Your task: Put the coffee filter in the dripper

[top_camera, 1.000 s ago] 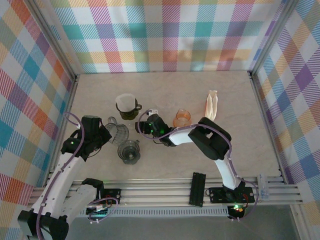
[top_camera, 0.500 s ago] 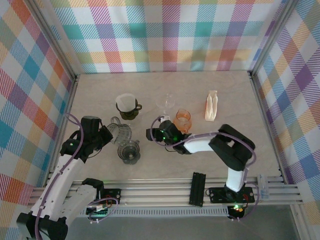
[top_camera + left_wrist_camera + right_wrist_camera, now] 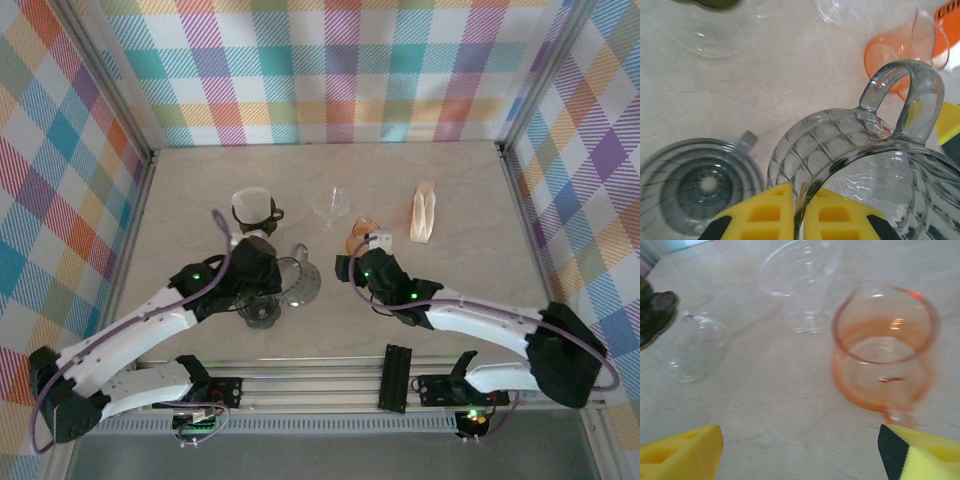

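Observation:
The coffee filter (image 3: 425, 212), a cream folded paper stack, lies at the back right of the table. A clear ribbed glass dripper (image 3: 850, 150) with a loop handle hangs over the table's middle (image 3: 303, 283). My left gripper (image 3: 799, 216) is shut on its rim, one yellow pad on each side of the glass wall. My right gripper (image 3: 802, 455) stands open over bare table just in front of an orange dripper (image 3: 884, 362); nothing is between its fingers. From above, the right gripper (image 3: 358, 258) sits right of the held dripper.
A smoky grey dripper (image 3: 260, 305) stands below my left gripper. A dark green dripper (image 3: 255, 212) with white paper on top stands at the back left. A clear glass funnel (image 3: 333, 205) and another clear glass piece (image 3: 697, 347) stand behind. The table (image 3: 470, 290) has free room at the right.
My left arm has swung from the left side to the middle, carrying the clear dripper past the grey one. The right gripper has moved right, still open, to the orange dripper.

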